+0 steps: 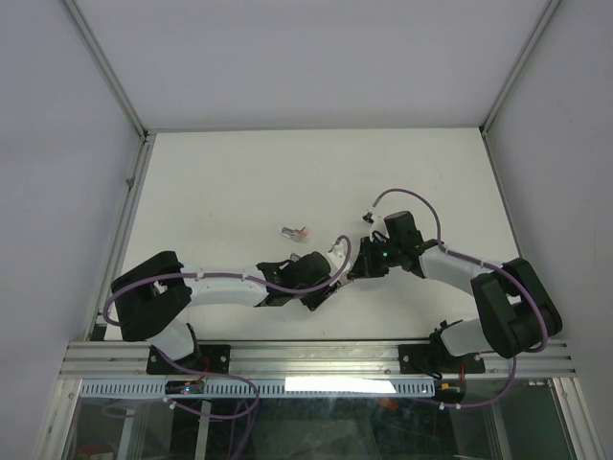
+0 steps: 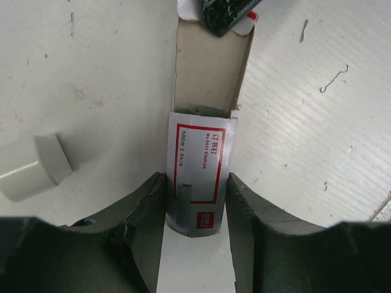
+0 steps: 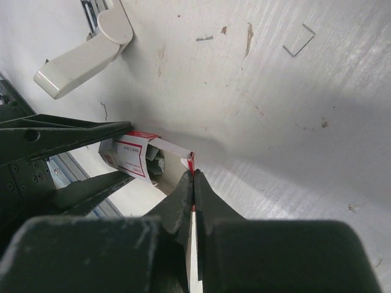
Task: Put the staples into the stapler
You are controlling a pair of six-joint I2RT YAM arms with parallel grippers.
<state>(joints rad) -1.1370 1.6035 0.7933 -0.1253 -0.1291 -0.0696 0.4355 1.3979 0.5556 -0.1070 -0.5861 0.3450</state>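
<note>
The pale stapler (image 1: pixel 295 231) lies on the table, just beyond both grippers. It also shows in the left wrist view (image 2: pixel 33 168) and the right wrist view (image 3: pixel 79 52). My left gripper (image 2: pixel 197 183) is shut on the sleeve of the red-and-white staple box (image 2: pixel 198 174). My right gripper (image 3: pixel 195 174) is shut on the end flap of the box's inner tray (image 2: pixel 211 67), which is slid partly out. Grey staples (image 2: pixel 204 110) show at the sleeve's mouth, also in the right wrist view (image 3: pixel 151 162). In the top view the grippers (image 1: pixel 335 271) (image 1: pixel 356 268) meet and hide the box.
Loose bent single staples lie on the white table (image 2: pixel 333 78) (image 3: pixel 299 39). White walls enclose the table on three sides (image 1: pixel 306 57). A metal rail (image 1: pixel 316 359) runs along the near edge by the arm bases.
</note>
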